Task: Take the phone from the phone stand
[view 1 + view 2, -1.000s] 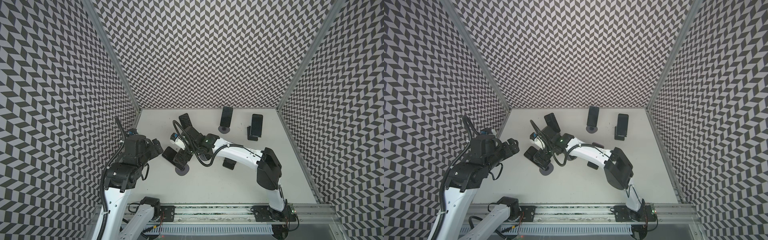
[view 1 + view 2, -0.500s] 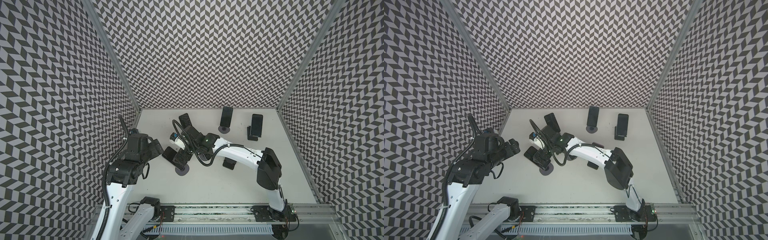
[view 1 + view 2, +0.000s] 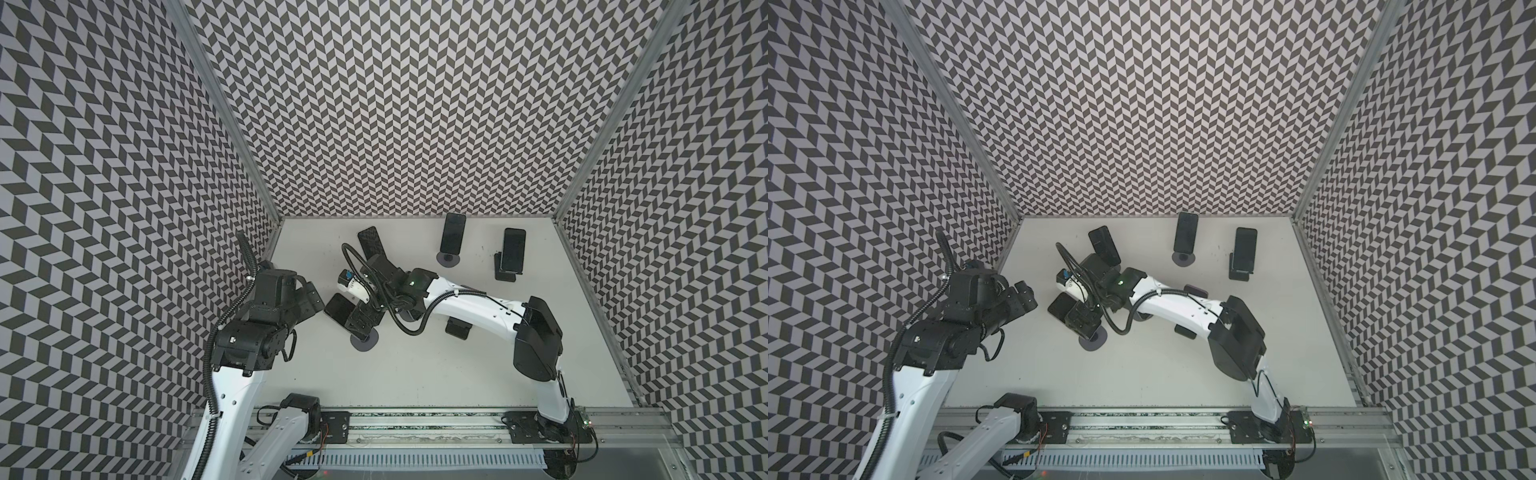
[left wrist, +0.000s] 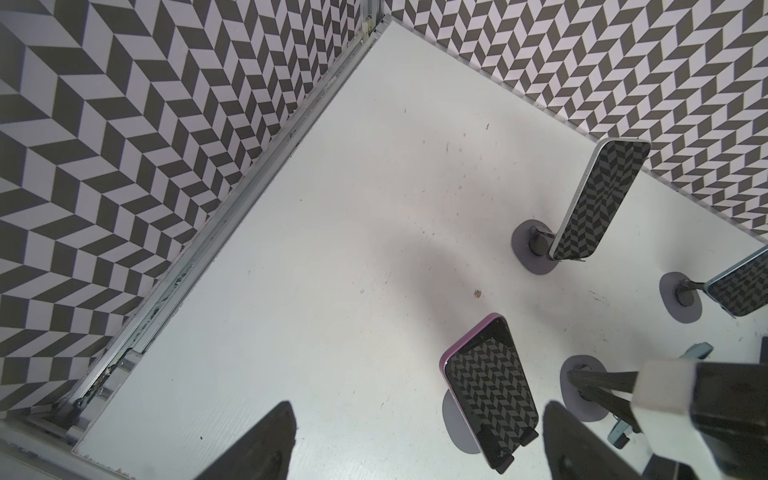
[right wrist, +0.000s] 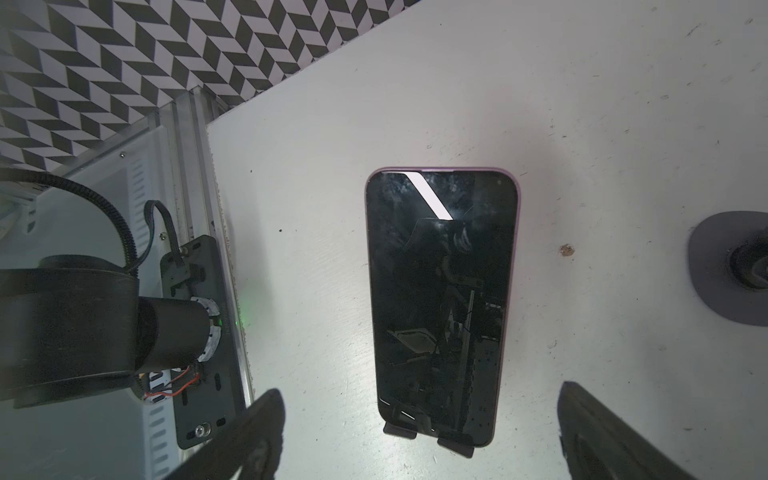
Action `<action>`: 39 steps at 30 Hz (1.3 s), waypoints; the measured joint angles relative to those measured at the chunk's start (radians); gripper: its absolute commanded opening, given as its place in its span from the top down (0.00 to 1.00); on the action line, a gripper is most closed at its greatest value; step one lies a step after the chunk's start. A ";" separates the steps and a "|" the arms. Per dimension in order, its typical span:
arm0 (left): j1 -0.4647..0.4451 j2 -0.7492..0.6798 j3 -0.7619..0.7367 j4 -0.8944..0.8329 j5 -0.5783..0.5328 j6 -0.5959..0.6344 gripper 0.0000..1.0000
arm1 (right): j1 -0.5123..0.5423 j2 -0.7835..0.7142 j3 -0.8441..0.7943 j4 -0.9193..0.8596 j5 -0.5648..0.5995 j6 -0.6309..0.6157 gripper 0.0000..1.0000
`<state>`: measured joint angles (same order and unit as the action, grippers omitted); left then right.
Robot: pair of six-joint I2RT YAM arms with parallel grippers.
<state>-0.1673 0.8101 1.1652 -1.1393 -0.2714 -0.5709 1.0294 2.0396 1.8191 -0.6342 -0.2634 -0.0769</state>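
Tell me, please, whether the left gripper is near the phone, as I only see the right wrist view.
Observer: In a top view the left gripper hovers just left of the phone, not touching it.
Operator: Is it open?
Observer: Yes, the left wrist view shows its fingers wide apart and empty.
Operator: Are there more phones?
Observer: Three other phones stand propped farther back.
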 measured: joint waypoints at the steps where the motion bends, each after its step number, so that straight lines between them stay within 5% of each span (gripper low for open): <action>1: 0.000 -0.001 0.004 0.000 -0.002 0.000 0.07 | 0.001 0.002 0.005 -0.005 0.000 -0.002 0.00; 39: 0.000 -0.053 0.060 -0.052 -0.075 -0.019 0.05 | 0.016 0.073 0.097 -0.047 0.009 0.021 0.00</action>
<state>-0.1673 0.7570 1.2251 -1.1912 -0.3462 -0.5900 1.0451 2.1128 1.9160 -0.6811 -0.2546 -0.0559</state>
